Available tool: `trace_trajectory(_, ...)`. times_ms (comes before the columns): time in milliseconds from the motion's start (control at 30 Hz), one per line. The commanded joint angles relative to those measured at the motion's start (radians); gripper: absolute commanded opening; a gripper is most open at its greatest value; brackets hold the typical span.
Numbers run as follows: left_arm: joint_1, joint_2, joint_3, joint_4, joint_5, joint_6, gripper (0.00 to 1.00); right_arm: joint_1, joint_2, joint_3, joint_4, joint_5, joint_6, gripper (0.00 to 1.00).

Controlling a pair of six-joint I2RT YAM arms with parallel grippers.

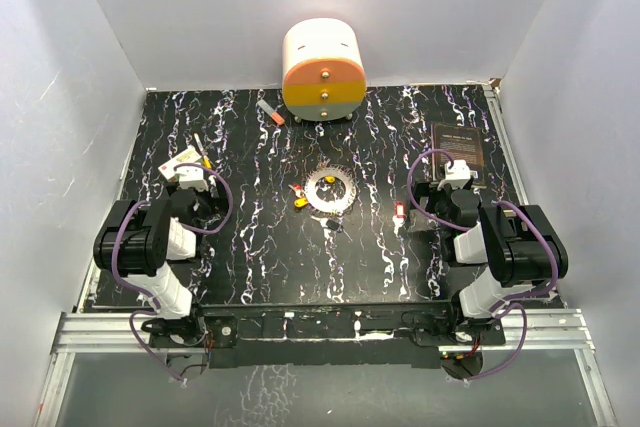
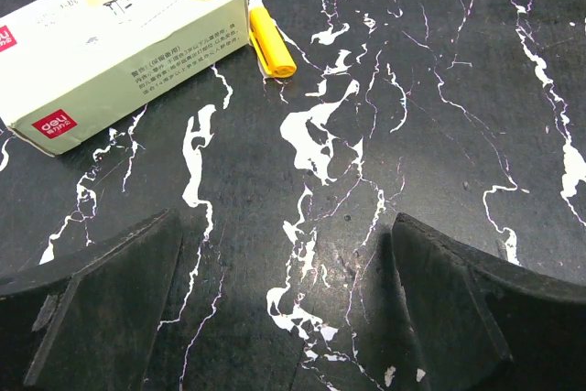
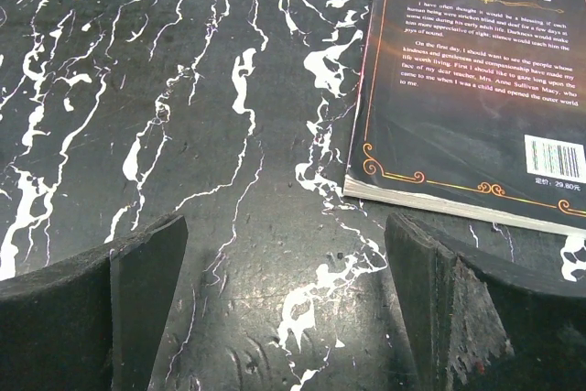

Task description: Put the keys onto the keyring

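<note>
The toothed whitish-silver keyring (image 1: 330, 190) lies flat at the table's middle. A red key (image 1: 296, 187) and a yellow key (image 1: 300, 201) lie just left of it. Another yellow key (image 1: 332, 183) rests on the ring. A red key (image 1: 400, 211) lies alone to the right, near my right arm. My left gripper (image 1: 197, 185) is open and empty over bare table at the left (image 2: 288, 254). My right gripper (image 1: 443, 187) is open and empty over bare table at the right (image 3: 288, 263). No key or ring shows in either wrist view.
A cream-and-orange round drawer unit (image 1: 322, 69) stands at the back. An orange-tipped grey marker (image 1: 270, 112) lies beside it. A white box (image 2: 119, 38) and a yellow-capped pen (image 2: 265, 38) lie ahead of my left gripper. A dark book (image 3: 476, 80) lies ahead of my right gripper.
</note>
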Motion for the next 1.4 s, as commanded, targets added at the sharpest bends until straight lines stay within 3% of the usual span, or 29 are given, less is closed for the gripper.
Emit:
trace_trajectory(0, 0.006, -0.018, 0.001, 0.032, 0.016, 0.006, 0.97, -0.002, -0.005, 0.012, 0.117, -0.036, -0.025, 0.99)
trace_trajectory(767, 0.007, -0.019, 0.005, 0.031, 0.025, 0.01, 0.97, -0.002, -0.013, 0.022, 0.103, 0.0, -0.002, 0.99)
trace_trajectory(800, 0.007, -0.034, 0.017, -0.002, 0.053, 0.021, 0.97, -0.002, -0.036, 0.037, 0.067, 0.036, 0.015, 0.99)
trace_trajectory(933, 0.006, -0.149, 0.216, -0.443, 0.136, 0.058, 0.94, -0.002, -0.192, 0.189, -0.273, 0.059, 0.018, 0.99)
trace_trajectory(1067, 0.006, -0.217, 0.358, -0.614, 0.232, 0.074, 0.94, 0.016, -0.322, 0.327, -0.585, -0.014, 0.045, 0.9)
trace_trajectory(1167, 0.005, -0.25, 0.476, -0.779, 0.421, 0.056, 0.95, 0.054, -0.357, 0.399, -0.753, -0.085, 0.1, 0.81)
trace_trajectory(1233, -0.007, -0.25, 0.574, -0.94, 0.582, 0.04, 0.94, 0.11, -0.354, 0.435, -0.851, -0.096, 0.118, 0.79)
trace_trajectory(1367, -0.073, -0.247, 0.722, -1.154, 0.71, 0.086, 0.93, 0.282, -0.325, 0.495, -1.007, -0.092, 0.117, 0.75)
